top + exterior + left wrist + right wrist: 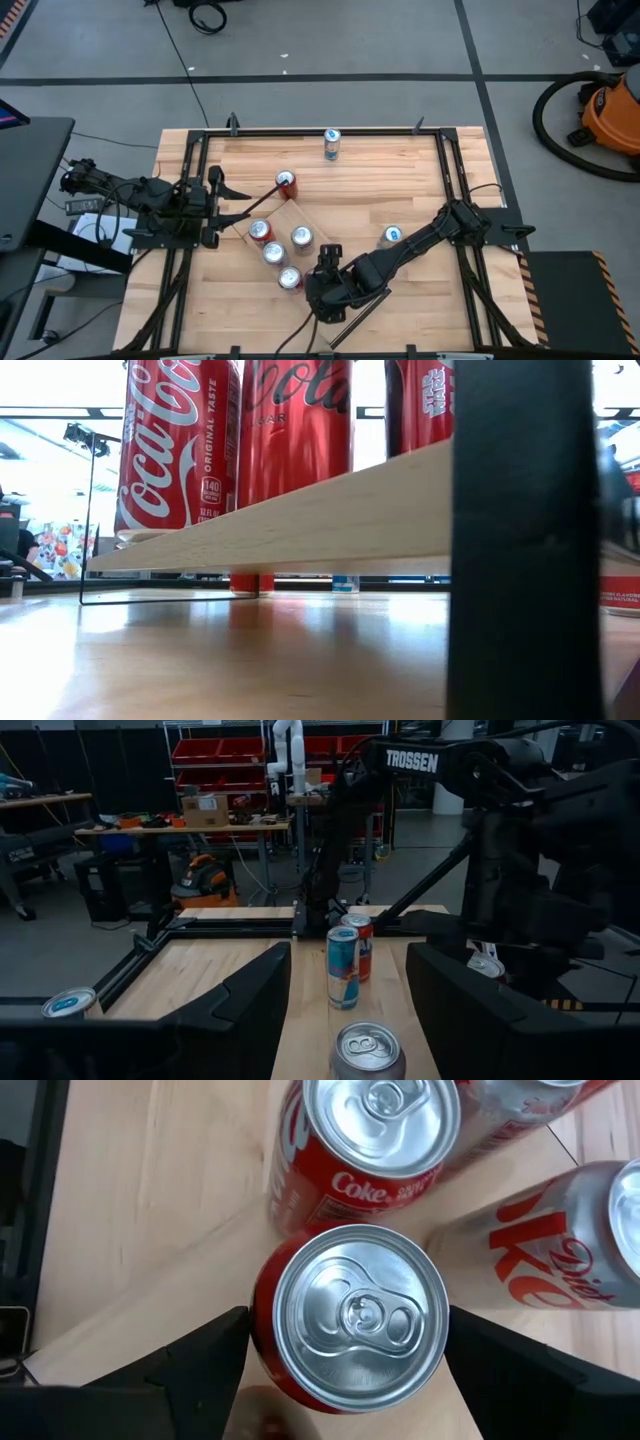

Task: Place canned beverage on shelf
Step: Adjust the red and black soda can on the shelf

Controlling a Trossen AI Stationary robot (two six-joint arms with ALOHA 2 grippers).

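Low center of the high view: the right tool (312, 290) straddles a red can (350, 1318) on the shelf (300, 520), fingers closed against its sides. Rigid, smooth, probably heavy; grip mid-wall. The left tool (225, 205) waits, spread, center-left.

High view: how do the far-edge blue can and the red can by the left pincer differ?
The blue can is blue and white, the red can red. The blue can stands alone at the far edge; the red can sits by the open left pincer. Both upright, off the shelf.
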